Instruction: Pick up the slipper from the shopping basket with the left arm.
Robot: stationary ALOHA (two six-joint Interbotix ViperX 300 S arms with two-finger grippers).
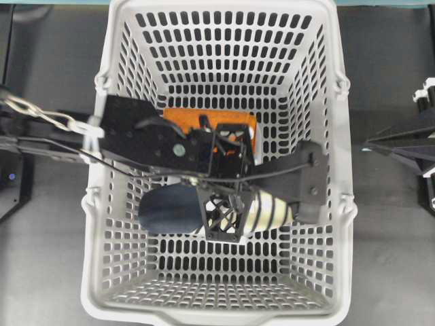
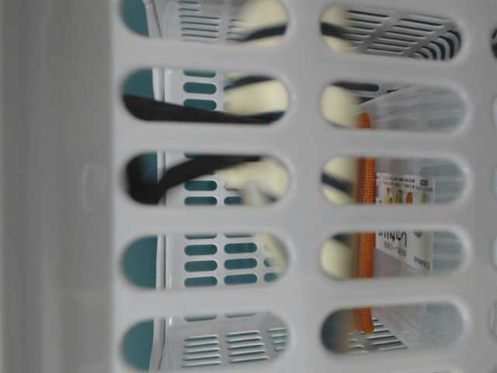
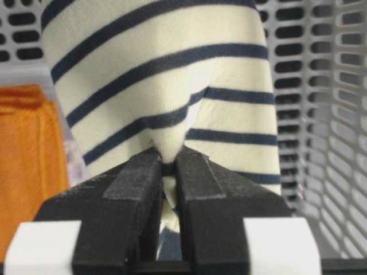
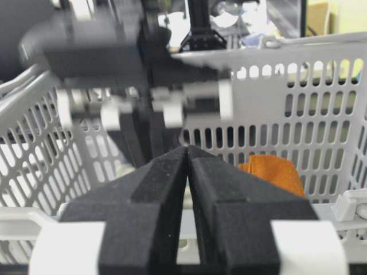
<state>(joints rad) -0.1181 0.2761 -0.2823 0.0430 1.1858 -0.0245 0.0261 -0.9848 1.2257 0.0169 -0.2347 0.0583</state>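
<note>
Closest in, via the L wrist cam, our left gripper (image 3: pixel 167 189) has its jaws pressed together on a pinched fold of the slipper (image 3: pixel 166 91), the cream striped upper bunching into a peak right at the pads w/ only a sliver of fabric between them. We judge the grip as made but thin: it's cloth we hold, not the sole, so the step in hand is the lift, and we should take it slow and straight up, no jerk, bc a soft fold can slide out under the slipper's own weight. From overhead, the left gripper (image 1: pixel 224 214) sits over the slipper's middle, the navy heel part sticking out to the left and the striped toe to the right, all lying on a clear plastic box in the shopping basket (image 1: pixel 102 272), roughly centre. We'd watch that the heel end doesn't swing and catch the slotted walls as it rises; the grip looks near mid-length, so sag on both ends is likely. Just beyond the slipper, touching or nearly so, lies the orange cloth (image 1: pixel 183 117); we can't tell whether it's snagged, so we'd check it stays put as we rise. Farthest off, the right gripper (image 4: pixel 188 189) waits outside the basket, jaws closed on nothing; it should stay parked.
</note>
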